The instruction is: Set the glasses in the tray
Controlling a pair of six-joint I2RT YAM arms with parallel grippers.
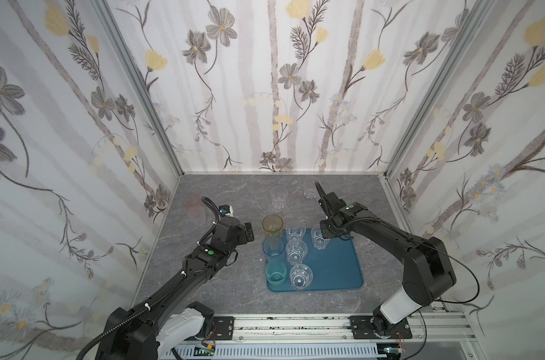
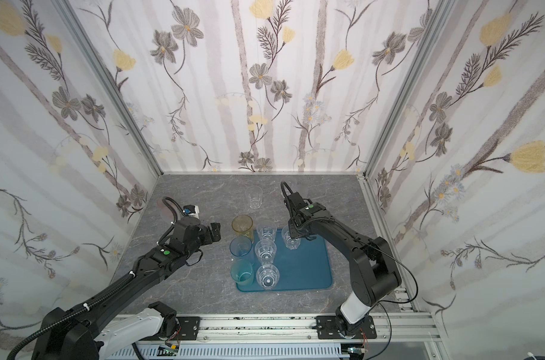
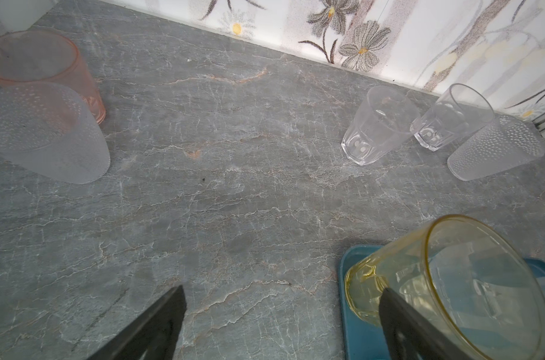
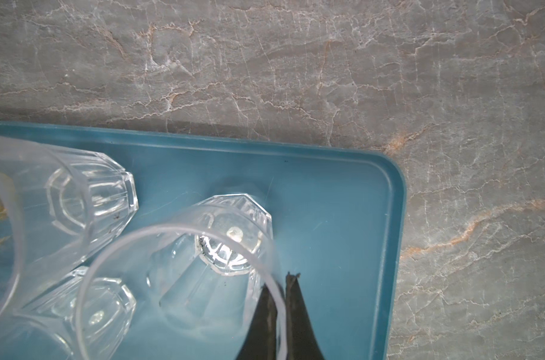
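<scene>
**seven glasses at the tray, five out on the table**

at far left on the grey table point(image 1: 221, 290): pink glass point(image 1: 190, 199) and frosted glass point(image 1: 198, 216), upright and close together, well apart from the tray.

next, left gripper point(image 3: 282, 290), fingers spread wide with nothing between them, just beside the amber glass point(image 1: 272, 226) and level with it in both top views.

along the left edge of the teal-blue tray point(image 1: 336, 271), a column from far to near: amber glass in the far corner, light blue glass point(image 1: 273, 247), teal glass point(image 1: 275, 272). all upright.

just right of these, a column of three clear faceted glasses point(image 1: 296, 251), upright in the tray.

behind the tray on bare table: two more clear glasses point(image 1: 279, 196), with a second frosted glass point(image 3: 495, 149) beside them.

further right, right gripper point(image 4: 280, 282) pressed together on the rim of a held clear glass point(image 4: 233, 218), one finger inside the wall and one outside. glass upright over the tray's far part, near the right corner; cannot tell whether its base touches the floor.

right half of the tray bare.
</scene>
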